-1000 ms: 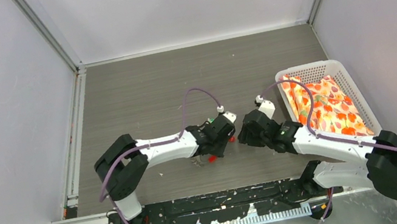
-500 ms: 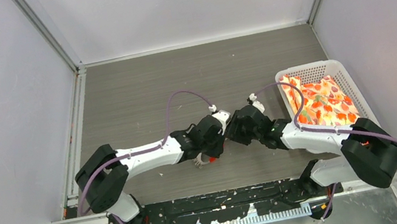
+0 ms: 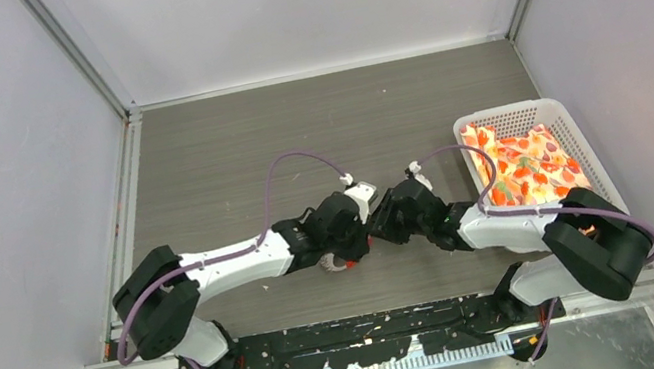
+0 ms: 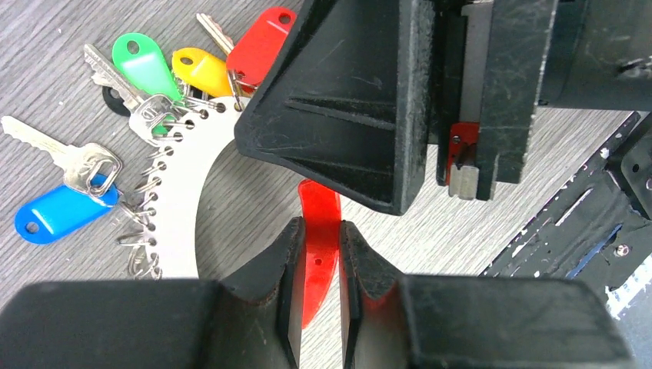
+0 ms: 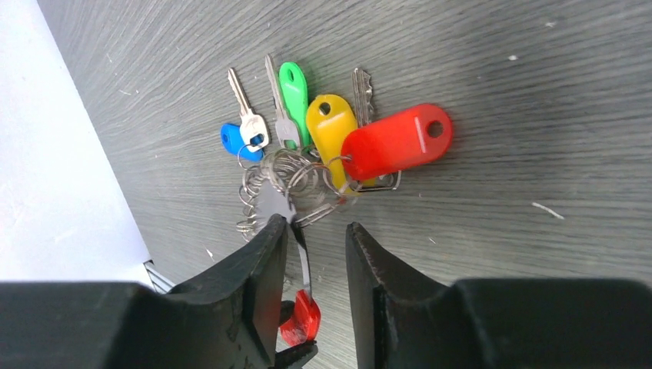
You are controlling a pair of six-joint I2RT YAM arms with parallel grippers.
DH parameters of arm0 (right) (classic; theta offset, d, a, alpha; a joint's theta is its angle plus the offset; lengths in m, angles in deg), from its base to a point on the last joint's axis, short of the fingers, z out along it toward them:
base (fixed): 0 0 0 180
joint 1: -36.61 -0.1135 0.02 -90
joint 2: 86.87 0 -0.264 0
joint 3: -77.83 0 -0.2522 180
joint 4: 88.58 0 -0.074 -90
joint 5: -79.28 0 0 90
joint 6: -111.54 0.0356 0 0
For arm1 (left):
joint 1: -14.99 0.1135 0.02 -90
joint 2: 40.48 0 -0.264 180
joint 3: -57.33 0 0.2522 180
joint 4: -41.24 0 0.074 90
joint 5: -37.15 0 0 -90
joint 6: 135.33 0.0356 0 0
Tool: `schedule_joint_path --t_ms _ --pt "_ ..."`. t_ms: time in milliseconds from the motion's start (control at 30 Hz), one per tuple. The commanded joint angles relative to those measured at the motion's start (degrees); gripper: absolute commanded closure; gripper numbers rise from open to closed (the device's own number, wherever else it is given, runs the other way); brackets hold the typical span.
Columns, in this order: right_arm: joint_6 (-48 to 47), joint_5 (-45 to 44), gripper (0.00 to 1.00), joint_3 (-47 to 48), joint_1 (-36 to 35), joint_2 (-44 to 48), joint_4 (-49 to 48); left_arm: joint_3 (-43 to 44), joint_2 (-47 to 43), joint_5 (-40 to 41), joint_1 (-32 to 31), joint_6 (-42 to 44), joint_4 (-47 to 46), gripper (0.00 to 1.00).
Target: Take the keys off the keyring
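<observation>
My left gripper (image 4: 319, 247) is shut on the short red section (image 4: 317, 207) of the keyring (image 4: 181, 165), a pale arc lined with small wire loops. The keys hang off it on the table: green tag (image 4: 142, 65), yellow tag (image 4: 200, 71), red tag (image 4: 261, 38), blue tag (image 4: 58, 211). My right gripper (image 5: 315, 257) stands open astride the ring's thin edge (image 5: 301, 261), which lies close to its left finger (image 5: 265, 269). The bunch fans out beyond it: blue (image 5: 229, 141), green (image 5: 294, 88), yellow (image 5: 330, 123), red (image 5: 396, 142). From above, both grippers (image 3: 370, 234) meet tip to tip.
A white basket (image 3: 592, 153) holding a patterned orange cloth (image 3: 528, 164) stands at the right of the table. The black rail (image 3: 351, 341) with the arm bases runs along the near edge. Grey walls close in the left, right and back.
The right arm has swung left until its gripper meets the left one over the keyring, and its jaws have narrowed a little. The left arm has risen a little, still holding the red section.
</observation>
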Motion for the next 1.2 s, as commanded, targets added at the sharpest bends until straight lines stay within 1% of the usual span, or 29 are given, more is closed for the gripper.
schedule_joint_path --t_ms 0,100,200,267,300,367,433,467,533,567,633,700,800,833,867,933,967,1100,1167 --pt "0.95 1.03 0.62 0.23 0.26 -1.69 -6.72 -1.05 -2.55 -0.71 0.61 -0.65 -4.85 0.94" --pt "0.6 3.81 0.69 0.94 0.27 -2.84 -7.85 -2.1 -3.19 -2.45 0.8 -1.45 -5.92 0.95" --pt "-0.36 4.65 0.82 1.92 0.22 -2.58 -7.85 -3.78 -4.04 -3.3 1.51 -3.03 -7.9 0.94" --pt "-1.71 4.04 0.89 2.77 0.15 -1.51 -5.37 -5.26 -5.11 -3.96 2.61 -4.59 -8.67 0.93" --pt "-2.6 3.22 0.89 3.34 0.18 -0.92 -3.22 -5.88 -5.79 -4.13 3.18 -5.51 -8.66 0.93" --pt "-4.28 0.37 0.85 4.19 0.18 0.53 1.55 -6.99 -7.87 -4.77 4.57 -7.3 -8.64 0.91" --pt "-4.76 -0.86 0.94 3.82 0.2 1.97 2.62 -8.1 -10.6 -4.72 5.58 -8.07 -8.1 0.91" --pt "-4.86 -1.11 0.96 3.85 0.18 2.48 2.91 -8.44 -11.8 -4.76 6.06 -8.25 -7.44 0.9" --pt "-5.13 -1.2 0.97 4.51 0.17 2.39 3.66 -9.29 -13.64 -5.93 7.63 -8.82 -6.97 0.81" --pt "-5.09 -1.27 0.99 4.94 0.18 2.05 4.42 -9.54 -14.28 -6.99 8.8 -9.48 -6.68 0.81" --pt "-4.96 -1.16 0.99 5.04 -0.09 1.54 3.68 -10.2 -14.95 -9.51 11.44 -12.19 -6.78 0.8" --pt "-4.87 -1.49 0.99 5.3 -0.51 1.18 3.77 -10.46 -14.6 -11.87 14.32 -16.88 -6.6 0.78" --pt "-5.61 -2.38 0.99 5.79 -1.41 1.0 4.05 -10.55 -11.99 -16.95 18.44 -27.2 -6.99 0.72" --pt "-6.11 -3.0 0.99 5.98 -1.97 1.08 4.16 -10.66 -11.4 -17.83 19.22 -30.22 -7.76 0.65" --pt "-6.75 -3.8 0.99 6.32 -2.85 1.23 4.33 -10.98 -10.94 -18.67 19.66 -33.05 -8.5 0.6" --pt "-8.64 -7.27 0.99 7.38 -5.18 1.89 5.55 -11.8 -10.04 -20.36 20.54 -38.55 -11.87 0.54" --pt "-9.81 -9.31 0.99 8.15 -6.59 2.25 6.55 -12.28 -9.66 -21.16 20.8 -41.29 -13.66 0.5" --pt "-14.23 -15.37 0.99 10.03 -11.19 3.13 9.34 -16.43 -8.15 -23.3 21.97 -55.08 -23.93 0.43" --pt "-15.16 -16.89 0.99 10.76 -12.31 3.17 9.98 -17.63 -7.92 -23.03 22.14 -58.98 -25.49 0.42"
